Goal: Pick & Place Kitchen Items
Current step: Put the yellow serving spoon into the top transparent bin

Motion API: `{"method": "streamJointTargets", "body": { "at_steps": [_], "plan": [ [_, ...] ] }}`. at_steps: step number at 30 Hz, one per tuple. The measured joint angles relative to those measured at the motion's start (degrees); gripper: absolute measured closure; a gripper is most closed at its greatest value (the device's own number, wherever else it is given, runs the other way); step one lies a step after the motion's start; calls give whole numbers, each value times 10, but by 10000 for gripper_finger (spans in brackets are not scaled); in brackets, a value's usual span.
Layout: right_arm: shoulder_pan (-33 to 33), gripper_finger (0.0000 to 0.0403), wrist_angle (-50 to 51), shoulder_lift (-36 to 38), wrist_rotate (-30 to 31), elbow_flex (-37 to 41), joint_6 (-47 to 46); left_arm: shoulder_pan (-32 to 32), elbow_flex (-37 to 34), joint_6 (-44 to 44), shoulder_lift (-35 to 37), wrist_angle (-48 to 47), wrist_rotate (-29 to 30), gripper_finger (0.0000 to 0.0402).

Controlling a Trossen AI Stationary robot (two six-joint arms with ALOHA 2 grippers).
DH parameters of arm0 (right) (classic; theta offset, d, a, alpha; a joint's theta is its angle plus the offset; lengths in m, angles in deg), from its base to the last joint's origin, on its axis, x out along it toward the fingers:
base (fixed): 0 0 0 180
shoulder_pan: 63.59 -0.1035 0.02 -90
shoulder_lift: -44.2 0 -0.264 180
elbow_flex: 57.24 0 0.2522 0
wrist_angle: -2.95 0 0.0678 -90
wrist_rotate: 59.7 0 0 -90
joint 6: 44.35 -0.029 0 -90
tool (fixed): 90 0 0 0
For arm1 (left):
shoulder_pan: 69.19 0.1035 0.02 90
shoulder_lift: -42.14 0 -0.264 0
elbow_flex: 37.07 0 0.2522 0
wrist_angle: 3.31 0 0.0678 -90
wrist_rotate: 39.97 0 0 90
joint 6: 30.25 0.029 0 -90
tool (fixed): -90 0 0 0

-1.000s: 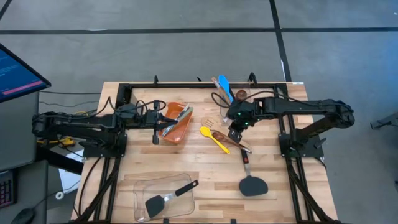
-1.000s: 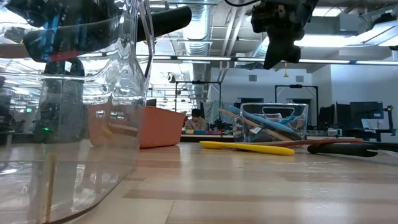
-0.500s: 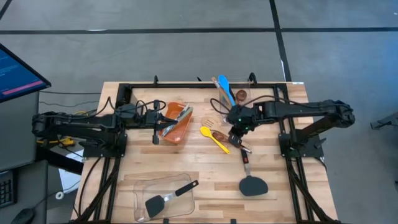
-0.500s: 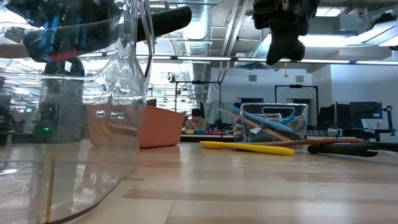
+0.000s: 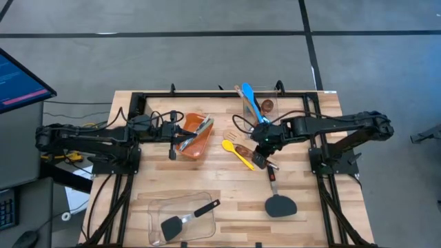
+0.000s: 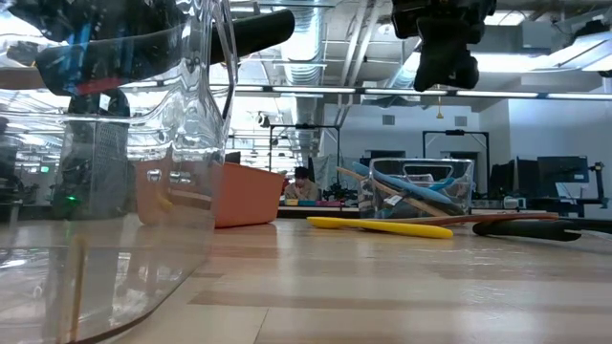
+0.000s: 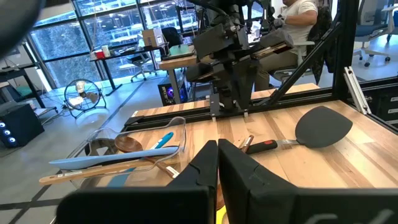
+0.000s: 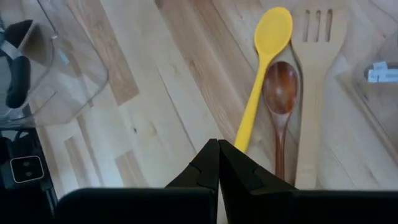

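The right gripper [image 5: 260,157] hangs over the middle of the table [image 5: 227,180], fingers pressed fully together with nothing in them, right above a little cluster of utensils. Its wrist view looks down on the yellow spoon [image 8: 261,93], the dark wooden spoon [image 8: 280,106] touching it, and the slotted wooden turner [image 8: 312,93] just beside that. A black spatula [image 5: 277,200] lies nearer the front edge, another one [image 5: 180,220] sits in a clear container [image 5: 160,210]. The blue spoon [image 5: 251,100] rests in a second clear container [image 6: 421,186] at the back. The left gripper [image 5: 172,150] waits by the orange bin [image 5: 200,148], pinched closed and empty too.
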Motion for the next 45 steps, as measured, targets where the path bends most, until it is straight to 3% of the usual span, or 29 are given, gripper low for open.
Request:
{"method": "streamJointTargets", "body": {
  "at_steps": [7,14,21,35,45],
  "plan": [
    [-1,403,-54,0,0,0,5,0,0,0,0,0,0,400],
    [15,403,-108,0,1,0,110,0,0,0,0,1,0,401],
    [47,403,-174,0,2,-2,120,0,0,0,0,3,0,401],
    [143,403,-3,0,13,-102,142,0,0,0,0,8,0,401],
    [230,403,157,-8,16,-109,140,0,0,0,0,11,0,401]
  ]
}}
